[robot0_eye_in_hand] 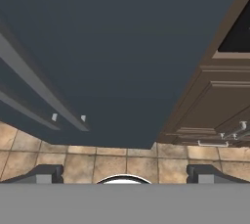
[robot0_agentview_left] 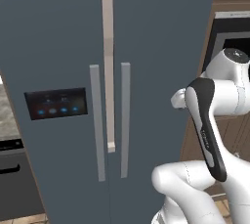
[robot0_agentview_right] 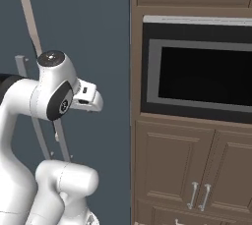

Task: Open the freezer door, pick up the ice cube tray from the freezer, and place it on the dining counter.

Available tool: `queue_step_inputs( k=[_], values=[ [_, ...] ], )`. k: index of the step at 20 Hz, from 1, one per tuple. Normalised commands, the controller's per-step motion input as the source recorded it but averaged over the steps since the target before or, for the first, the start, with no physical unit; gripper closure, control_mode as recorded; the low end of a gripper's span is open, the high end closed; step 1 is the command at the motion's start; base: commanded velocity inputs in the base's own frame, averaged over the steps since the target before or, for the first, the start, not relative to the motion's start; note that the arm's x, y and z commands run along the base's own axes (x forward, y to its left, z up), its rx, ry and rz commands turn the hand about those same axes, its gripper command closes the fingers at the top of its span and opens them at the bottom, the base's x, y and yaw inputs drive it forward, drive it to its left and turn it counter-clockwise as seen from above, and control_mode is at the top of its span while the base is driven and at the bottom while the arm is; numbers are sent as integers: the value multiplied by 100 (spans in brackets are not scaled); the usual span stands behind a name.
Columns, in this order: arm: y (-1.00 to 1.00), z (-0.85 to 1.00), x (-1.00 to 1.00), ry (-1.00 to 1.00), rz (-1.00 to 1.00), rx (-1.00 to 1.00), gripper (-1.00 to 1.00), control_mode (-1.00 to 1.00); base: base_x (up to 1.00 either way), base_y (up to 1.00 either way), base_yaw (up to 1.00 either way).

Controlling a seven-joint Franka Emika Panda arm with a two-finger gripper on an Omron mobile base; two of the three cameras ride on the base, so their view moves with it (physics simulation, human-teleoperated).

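Freezer door [robot0_agentview_left: 53, 120] shut; display panel [robot0_agentview_left: 56, 103] lit, its grey bar handle [robot0_agentview_left: 97, 123] untouched. Ice cube tray presumably inside, not visible. Pincer [robot0_eye_in_hand: 125, 173] spread wide, empty, aimed down at floor tiles [robot0_eye_in_hand: 78, 162] in front of the plain door [robot0_eye_in_hand: 122, 56], well clear of either handle. Risk: pincer sits nearer plain door's handle [robot0_agentview_left: 125, 119]; handles close together, so wrong-door grab likely w/o realignment.
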Motion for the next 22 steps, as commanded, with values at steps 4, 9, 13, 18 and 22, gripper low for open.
queue_step_inputs(
  k=[4, 9, 13, 18, 22],
  values=[
    [0, 0, 0, 0, 0, 0, -100, 100, 10, -16, 0],
    [0, 0, 0, 0, 0, 0, -100, 100, 0, -34, -1],
    [0, 0, 0, 0, 0, 0, -100, 100, 0, -22, -1],
    [0, 0, 0, 0, 0, 0, -100, -100, 3, -11, 0],
    [19, -3, 0, -2, 0, 0, -100, -100, 0, 0, 0]
  ],
)
